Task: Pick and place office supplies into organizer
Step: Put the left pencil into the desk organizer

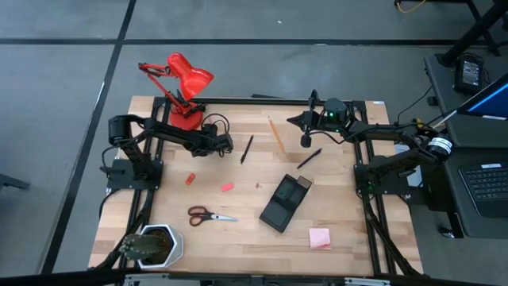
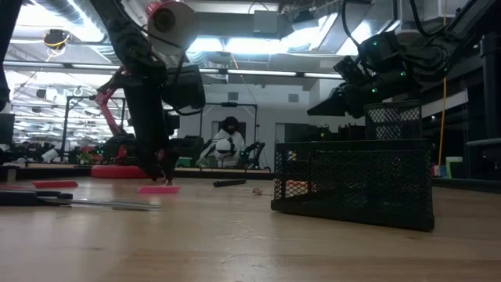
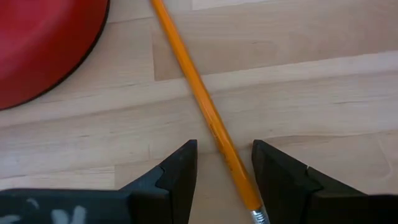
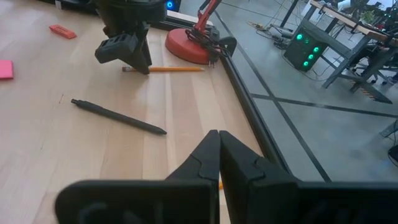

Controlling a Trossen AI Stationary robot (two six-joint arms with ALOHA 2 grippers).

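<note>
**Pencil between the left fingers**

The left gripper (image 3: 224,171) stands over an orange pencil (image 3: 199,93), fingers apart on either side of its metal-tipped end, low in the left wrist frame. The high view hides this; there the gripper (image 1: 223,144) sits beside the red lamp (image 1: 184,87). The right gripper (image 4: 219,155), fingers together, hovers at upper centre. The black mesh organizer (image 1: 285,202) lies lower centre on the wooden table (image 1: 349,238).

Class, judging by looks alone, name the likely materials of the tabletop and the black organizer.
Pale plank tabletop: apparently wood, matt, with visible grain and board seams. Black rectangular organizer: likely wire mesh, see-through grid walls; metal or plastic unclear.
</note>
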